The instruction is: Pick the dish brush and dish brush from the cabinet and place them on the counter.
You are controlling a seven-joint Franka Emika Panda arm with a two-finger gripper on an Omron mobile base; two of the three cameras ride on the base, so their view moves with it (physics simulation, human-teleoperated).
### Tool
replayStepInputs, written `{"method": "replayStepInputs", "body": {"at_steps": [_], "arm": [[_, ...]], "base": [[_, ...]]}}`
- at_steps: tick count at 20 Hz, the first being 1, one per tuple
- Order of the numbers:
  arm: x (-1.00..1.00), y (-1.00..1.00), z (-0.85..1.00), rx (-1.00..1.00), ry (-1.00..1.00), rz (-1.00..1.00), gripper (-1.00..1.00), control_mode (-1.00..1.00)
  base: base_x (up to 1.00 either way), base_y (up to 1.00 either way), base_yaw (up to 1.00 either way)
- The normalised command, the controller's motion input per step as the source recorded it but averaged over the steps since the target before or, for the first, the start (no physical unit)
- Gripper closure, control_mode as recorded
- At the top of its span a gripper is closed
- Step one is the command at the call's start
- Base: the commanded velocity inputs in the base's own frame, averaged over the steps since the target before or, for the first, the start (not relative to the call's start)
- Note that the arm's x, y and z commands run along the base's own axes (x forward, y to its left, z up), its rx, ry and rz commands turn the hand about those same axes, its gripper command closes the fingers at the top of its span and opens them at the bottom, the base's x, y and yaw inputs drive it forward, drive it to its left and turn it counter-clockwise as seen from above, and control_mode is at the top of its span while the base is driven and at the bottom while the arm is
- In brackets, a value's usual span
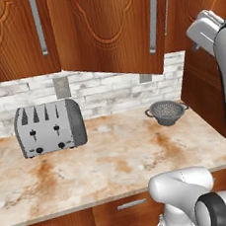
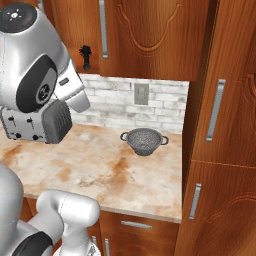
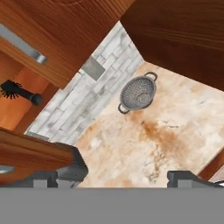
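One dish brush [image 2: 86, 56] stands upright on the shelf inside the open cabinet [image 2: 145, 40], black with a bristly head. In the hand view the dish brush [image 3: 19, 92] appears at the left edge, lying across the picture beside the cabinet door [image 3: 52, 39]. My gripper [image 3: 114, 178] is open, its two dark fingertips [image 3: 188, 177] wide apart with nothing between them. It hangs high above the counter [image 3: 175, 131], well apart from the brush. The marbled beige counter [image 1: 120, 159] lies below the cabinet [image 1: 105, 26].
A silver toaster [image 1: 49, 127] stands at the left of the counter against the white brick wall. A metal mesh colander [image 1: 167, 112] sits at the back right, also seen as the colander [image 3: 138, 92]. Tall wooden panels [image 2: 225, 125] bound the counter on the right.
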Motion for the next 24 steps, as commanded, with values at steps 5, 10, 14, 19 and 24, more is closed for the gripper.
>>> {"method": "replayStepInputs", "body": {"at_steps": [5, 10, 14, 19, 24], "arm": [[0.21, -0.02, -0.02, 0.17, 0.01, 0.0, -1.0, -1.0], [0.25, 0.03, -0.04, 0.04, 0.05, 0.03, -1.0, -1.0], [0.37, 0.08, 0.0, 0.0, 0.0, 0.04, -1.0, -1.0], [0.32, -0.04, -0.08, 0.14, 0.05, 0.0, -1.0, -1.0], [0.18, -0.01, -0.07, 0.11, 0.09, 0.03, -1.0, -1.0]], "base": [[0.0, 0.0, 0.0], [0.0, 0.0, 0.0], [0.0, 0.0, 0.0], [0.0, 0.0, 0.0], [0.0, 0.0, 0.0]]}}
